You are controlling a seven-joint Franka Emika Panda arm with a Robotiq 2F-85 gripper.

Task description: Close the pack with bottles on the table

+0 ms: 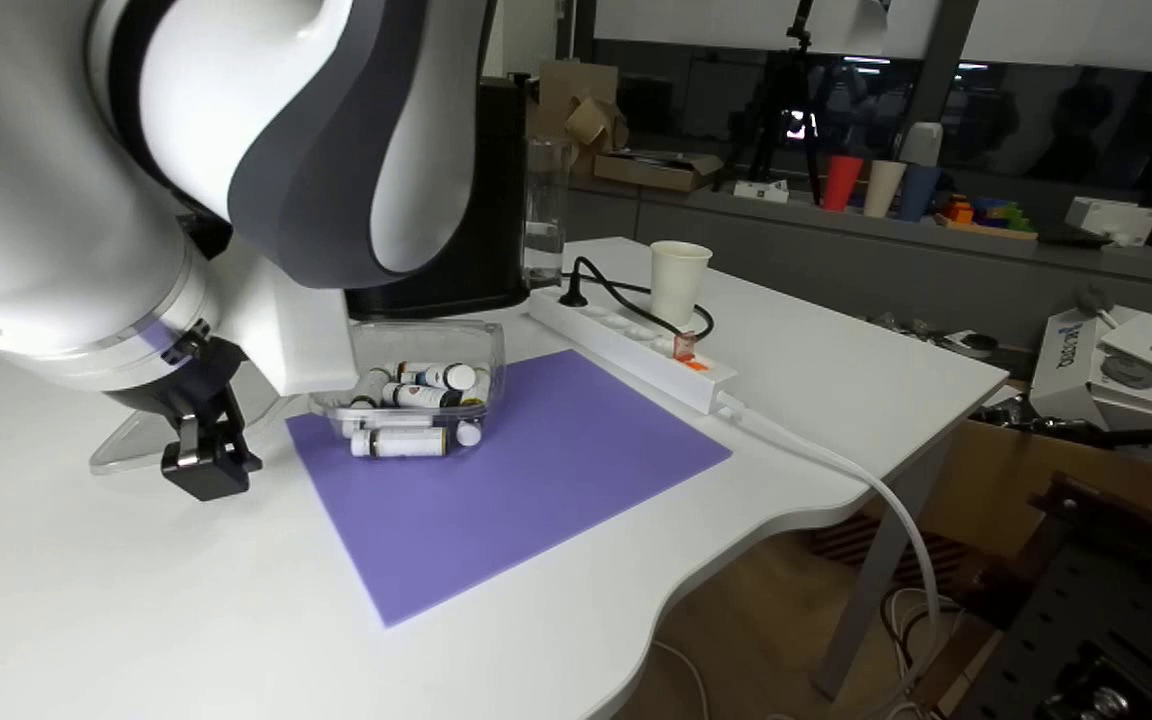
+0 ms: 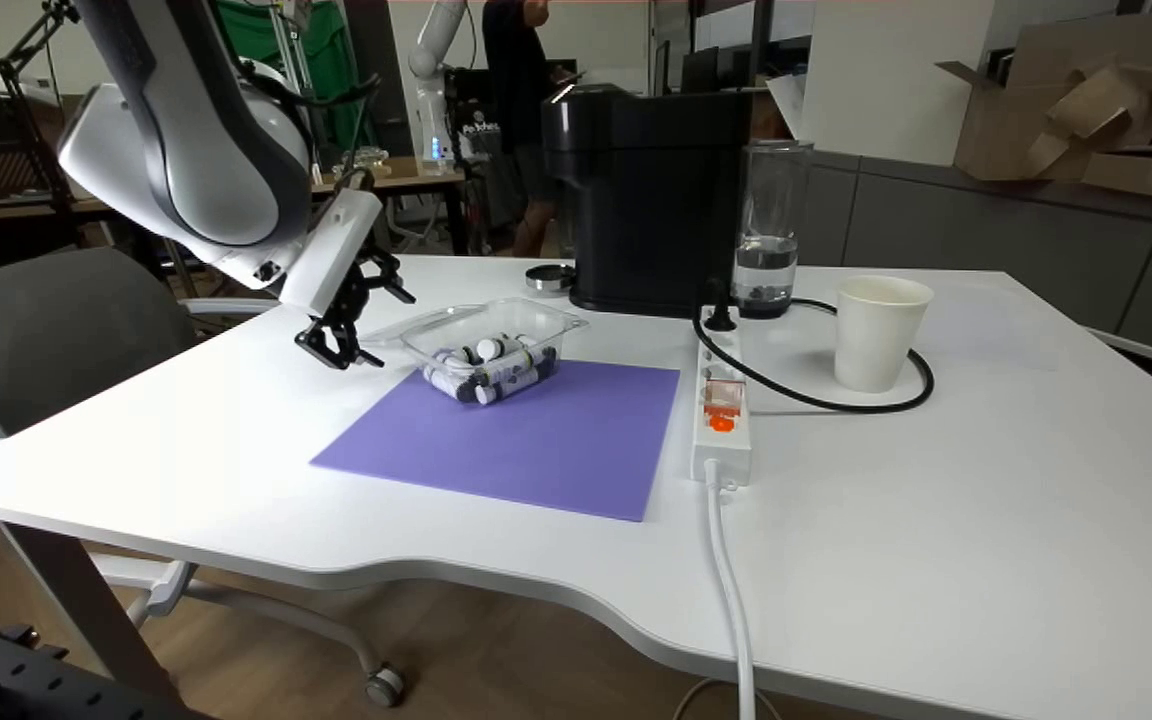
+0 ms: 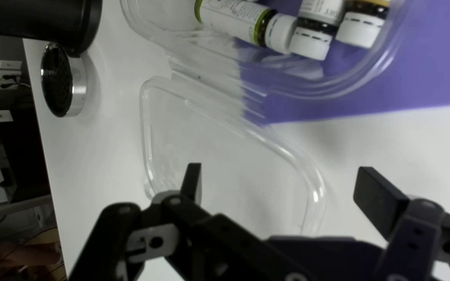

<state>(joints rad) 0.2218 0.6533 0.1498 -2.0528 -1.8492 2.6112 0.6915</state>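
The gripper [image 3: 283, 191] holds its fingers spread well apart near the lid [image 3: 229, 156] of the clear pack [image 1: 436, 345]; whether they touch it I cannot tell. That lid lies folded out over the white table [image 2: 936, 530], while the pack's tray [image 3: 326, 89], partly on the purple mat [image 1: 536, 510], stands uncovered with the bottles [image 1: 401, 442] heaped inside. Behind the tray rises a black appliance [image 2: 651, 210] — a round, metal-rimmed piece [image 3: 63, 80] beside its foot — and next to it a tall clear vessel [image 2: 766, 270] part-filled with liquid. A white power strip [image 2: 721, 452] runs just beside the mat, and a black cable [image 2: 866, 409] curves around a paper cup [image 2: 876, 335]. The table's front edge bends in a soft curve; a grey chair [image 2: 66, 330] stands at one end. Deeper in the room, in an exterior view, a person in dark clothes [image 2: 516, 80] stands near another white robot arm [image 2: 428, 60] and green fabric [image 2: 331, 70]. In an exterior view, a red cup [image 1: 842, 183] stands on a grey ledge [image 1: 1016, 250] before dark glass [image 1: 706, 110].
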